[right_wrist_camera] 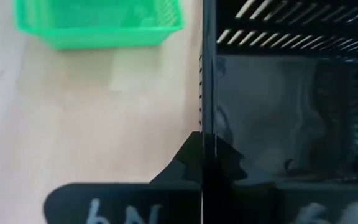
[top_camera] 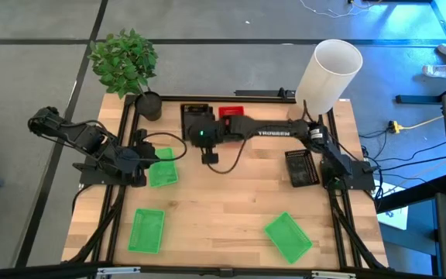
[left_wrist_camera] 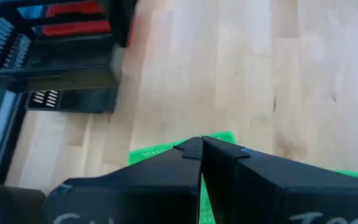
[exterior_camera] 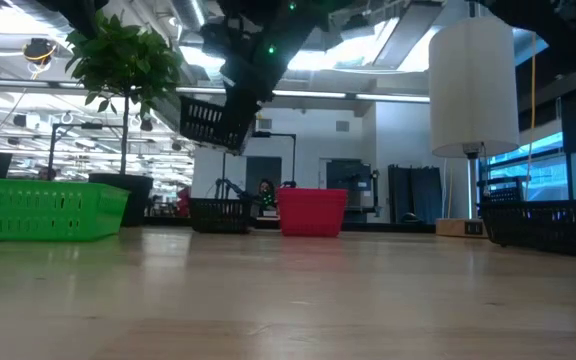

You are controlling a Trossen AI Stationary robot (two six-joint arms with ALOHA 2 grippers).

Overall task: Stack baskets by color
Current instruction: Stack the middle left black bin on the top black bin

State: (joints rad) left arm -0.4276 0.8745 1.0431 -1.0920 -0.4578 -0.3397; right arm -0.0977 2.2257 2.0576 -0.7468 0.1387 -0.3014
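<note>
My right gripper (top_camera: pixel 200 128) reaches across the table's far side and is shut on a black basket (exterior_camera: pixel 213 120), which it holds in the air. Beside it, a red basket (top_camera: pixel 231 113) sits on the table near the far edge. A second black basket (top_camera: pixel 302 167) rests flat at the right. My left gripper (left_wrist_camera: pixel 201 147) is shut and hovers above a green basket (top_camera: pixel 162 167) at the left, touching nothing. Two more green baskets (top_camera: pixel 147 229) (top_camera: pixel 289 237) lie near the front edge. My right gripper pinches one mesh wall of the black basket at its rim (right_wrist_camera: pixel 205 106), one finger inside the basket and one outside. The fingers slant down from the table's right side. The basket is lifted clear of the table and hangs tilted below the gripper (exterior_camera: pixel 253 90).
A potted plant (top_camera: pixel 126 62) stands at the far left corner and a tall white lampshade (top_camera: pixel 327 74) at the far right. Bare wood lies in the middle of the table (top_camera: pixel 231 201), between the green baskets and the arms.
</note>
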